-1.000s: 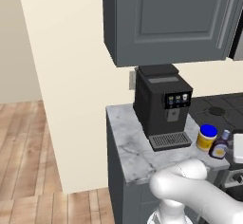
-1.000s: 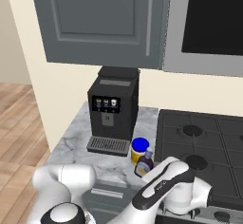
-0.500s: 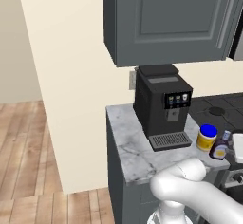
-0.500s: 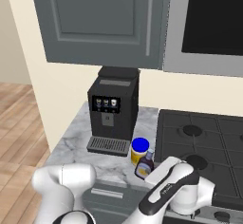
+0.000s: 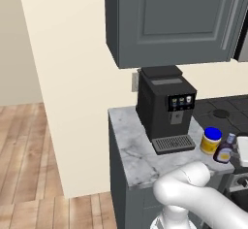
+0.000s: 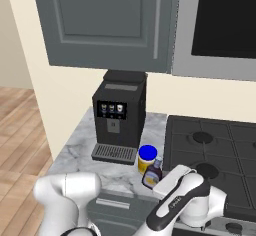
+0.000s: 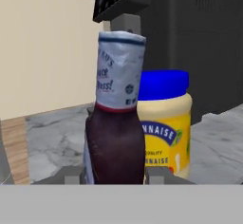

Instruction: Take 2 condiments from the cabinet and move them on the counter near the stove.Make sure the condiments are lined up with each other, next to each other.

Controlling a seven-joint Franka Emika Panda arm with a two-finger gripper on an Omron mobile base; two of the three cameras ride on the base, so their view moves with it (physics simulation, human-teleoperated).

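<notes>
Brown narrow-necked bottle (image 7: 115,123) stands clamped in the gripper (image 7: 114,175), touching the squat yellow blue-lidded jar (image 7: 165,123); release gently on the marble table (image 6: 82,150), keeping it upright.

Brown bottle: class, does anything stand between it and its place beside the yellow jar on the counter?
No. The brown bottle, gripped by the shut tool, already stands right next to the yellow jar on the counter, nothing between them.

I log the counter (image 5: 133,157): veined marble, smooth, faint sheen. Cabinet (image 5: 169,22): matt grey painted panel, brushed-metal bar handle (image 5: 229,19). Coffee machine (image 5: 164,107): matt black plastic, ridged metal drip grille. Yellow jar (image 7: 166,128): glossy plastic, smooth blue lid. Brown bottle (image 7: 115,142): dark, paper-looking label. Floor (image 5: 29,150): wood planks.
</notes>
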